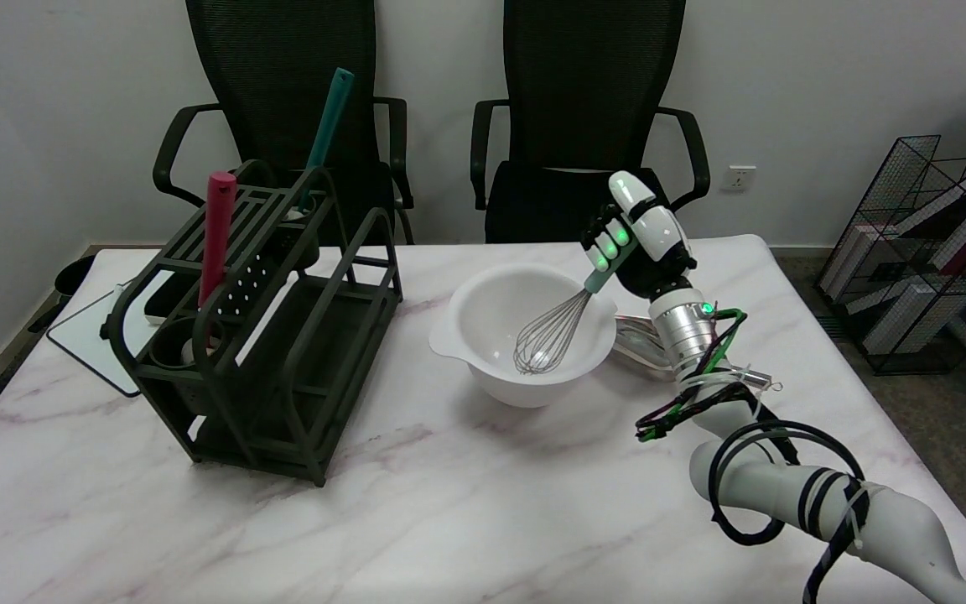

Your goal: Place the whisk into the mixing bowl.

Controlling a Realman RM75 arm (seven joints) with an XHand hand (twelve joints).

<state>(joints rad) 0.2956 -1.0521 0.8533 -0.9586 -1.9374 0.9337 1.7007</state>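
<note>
A white mixing bowl [483, 369] stands at the middle of the marble table. The whisk [552, 335] has a wire head and a teal handle; its head is down inside the bowl, near the bottom at the right side, and the handle leans up and to the right. My right hand [638, 236] grips the handle just above the bowl's right rim, fingers curled around it. Whether the wire head touches the bowl's bottom I cannot tell.
A dark green utensil rack [273, 335] stands to the left, holding a red-handled tool [216, 235] and a teal-handled tool [328, 117]. A shiny metal object [638, 342] lies behind the bowl's right side, under my wrist. Two black chairs stand behind the table.
</note>
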